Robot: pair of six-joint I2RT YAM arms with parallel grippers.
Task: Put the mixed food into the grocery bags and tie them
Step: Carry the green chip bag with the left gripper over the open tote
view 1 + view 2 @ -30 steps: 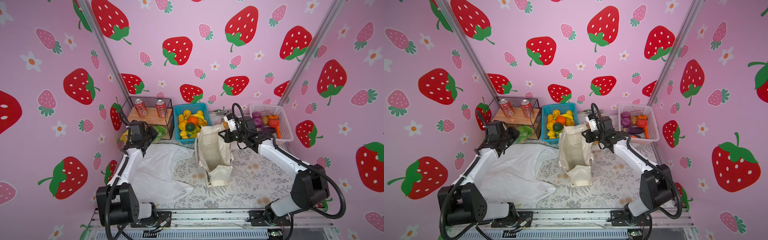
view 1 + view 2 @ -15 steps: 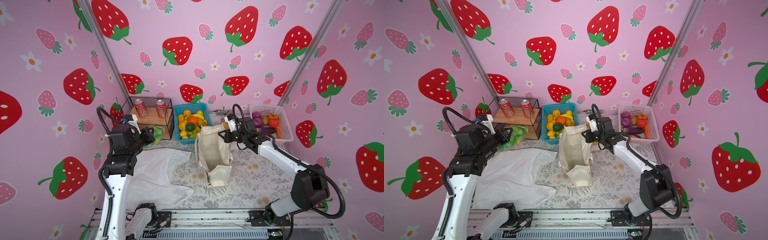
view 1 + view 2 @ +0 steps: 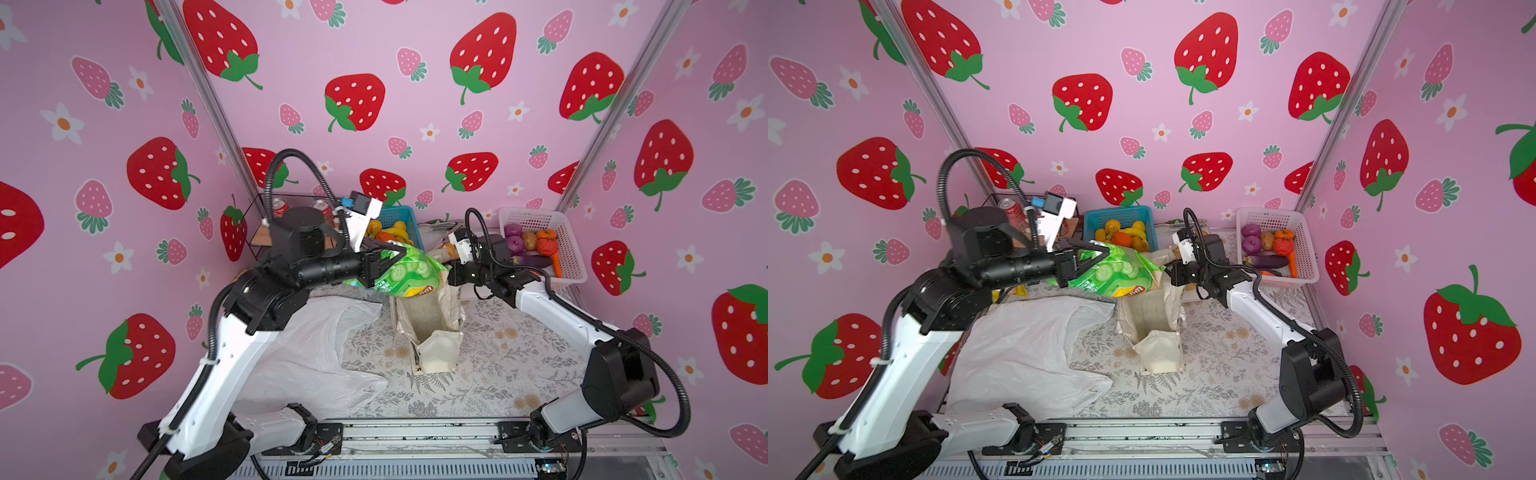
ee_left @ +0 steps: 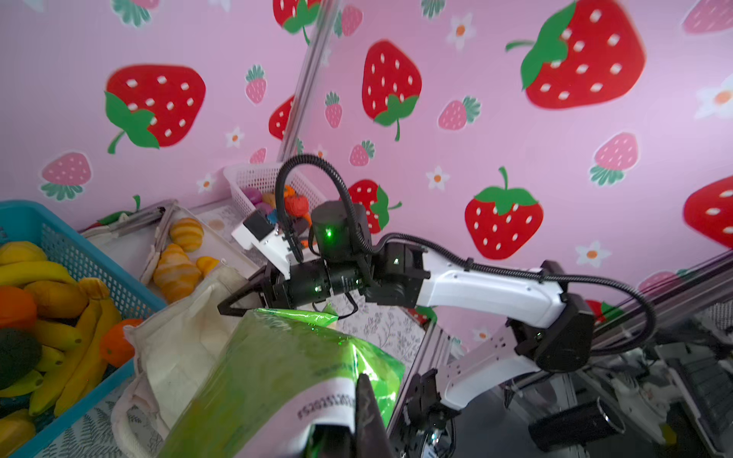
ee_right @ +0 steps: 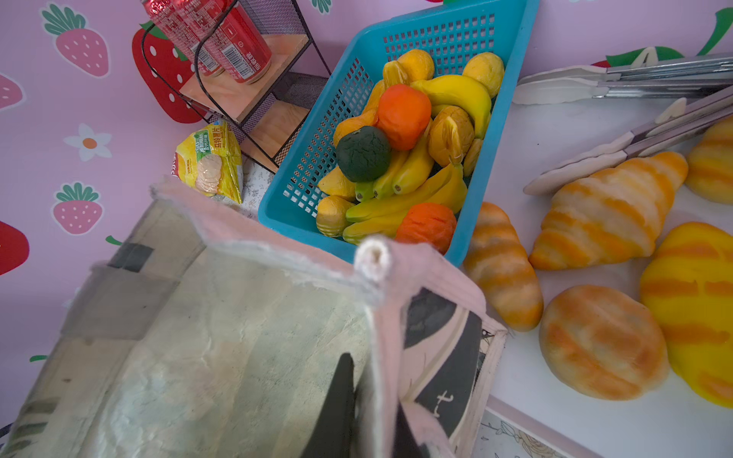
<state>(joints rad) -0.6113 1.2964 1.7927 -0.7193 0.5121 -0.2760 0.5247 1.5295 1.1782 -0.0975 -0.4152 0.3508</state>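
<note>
The left end effector (image 3: pixel 390 259) clamps the green snack packet (image 3: pixel 405 276) just above the canvas tote (image 3: pixel 432 316) (upright on the table (image 3: pixel 498 353)); the right end effector (image 5: pixel 371 408) pinches the tote's rim.

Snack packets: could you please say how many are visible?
2: green packet in the left tool over the canvas tote; yellow packet beside the wire rack. Others may be hidden.

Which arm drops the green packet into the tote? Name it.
Left. The left gripper is shut on the green snack packet over the open canvas tote; the right gripper pinches its rim.
</note>
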